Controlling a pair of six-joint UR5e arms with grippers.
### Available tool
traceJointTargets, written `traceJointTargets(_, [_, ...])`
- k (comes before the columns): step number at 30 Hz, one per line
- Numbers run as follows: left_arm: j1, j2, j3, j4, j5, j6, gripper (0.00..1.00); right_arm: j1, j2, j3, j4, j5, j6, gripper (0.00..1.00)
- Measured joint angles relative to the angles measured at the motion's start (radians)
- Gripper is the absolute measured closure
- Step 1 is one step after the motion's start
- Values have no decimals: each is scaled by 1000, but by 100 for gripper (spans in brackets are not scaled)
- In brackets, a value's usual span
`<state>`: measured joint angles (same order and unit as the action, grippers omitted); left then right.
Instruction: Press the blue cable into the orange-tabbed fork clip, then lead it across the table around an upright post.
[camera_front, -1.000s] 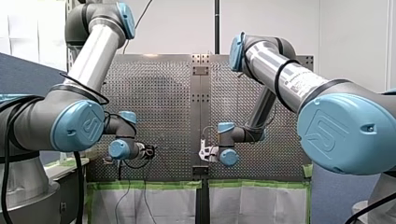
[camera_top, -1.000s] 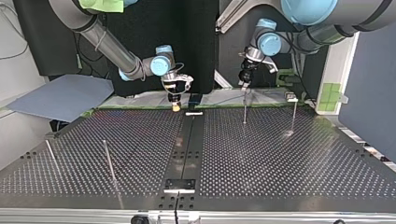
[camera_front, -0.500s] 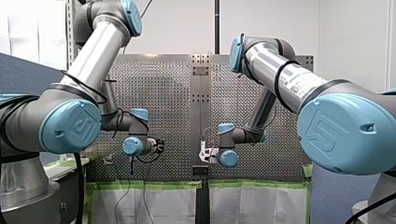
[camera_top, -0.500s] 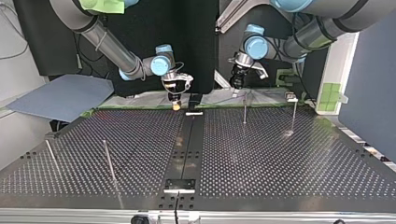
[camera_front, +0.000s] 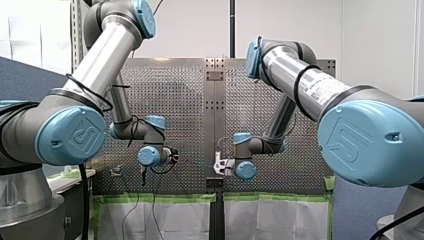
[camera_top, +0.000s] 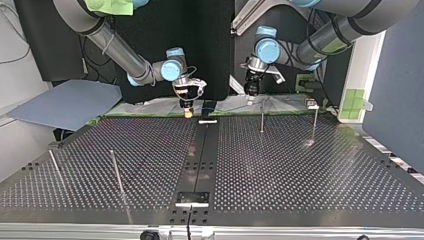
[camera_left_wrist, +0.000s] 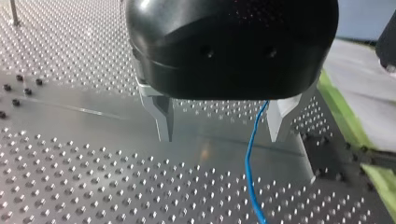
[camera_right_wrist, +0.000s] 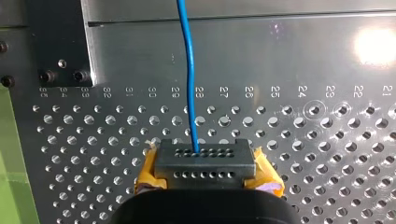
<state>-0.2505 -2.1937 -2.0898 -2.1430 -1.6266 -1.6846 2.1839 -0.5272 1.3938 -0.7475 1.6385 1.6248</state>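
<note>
Blue cable (camera_right_wrist: 189, 70), thin, light, floppy. It runs out from the right gripper (camera_right_wrist: 204, 163), yellow pads (camera_right_wrist: 149, 179) clamped on the black block at its end, then passes loose between the spread metal fingers (camera_left_wrist: 163, 116) of the left gripper (camera_left_wrist: 219, 136). Probably sags, so pinch near the held end.

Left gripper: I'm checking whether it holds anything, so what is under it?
Bare perforated table and the blue cable, running between open jaws. The housing hides the cable's upper end.
</note>
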Motion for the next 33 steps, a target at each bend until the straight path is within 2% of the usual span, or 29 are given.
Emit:
traceJointTargets(13, [-4,-45,75,-40,-96,13,0,1,0,0,0,0,0,100])
traceJointTargets(21, [-2,-50,118,-67,-95,14,0,2,0,0,0,0,0,100])
traceJointTargets(25, [-10,-72,150,-98,-85,32,0,3,0,0,-1,1,0,100])
traceJointTargets(33, [-10,-108,204,-159,-96,45,0,4,0,0,-1,0,0,100])
